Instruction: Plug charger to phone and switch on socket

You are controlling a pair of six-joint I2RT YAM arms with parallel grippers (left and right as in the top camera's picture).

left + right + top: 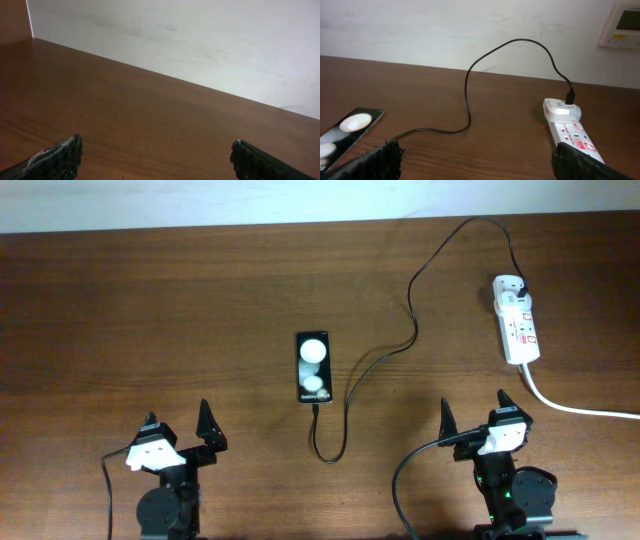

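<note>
The black phone [312, 368] lies in the middle of the table with round white shapes on its face; it also shows at the left edge of the right wrist view [347, 131]. The thin black charger cable [415, 310] loops from the phone's near end, where its tip [316, 405] touches, to its black plug [519, 286] in the white socket strip [516, 320]. The strip [570, 131] and cable [467, 100] show in the right wrist view. My left gripper [178, 435] and right gripper [472, 420] are open and empty near the front edge.
The strip's thick white cord [575, 408] runs off to the right. A pale wall [200, 40] stands behind the table's far edge. A wall control panel [621, 25] is at the upper right in the right wrist view.
</note>
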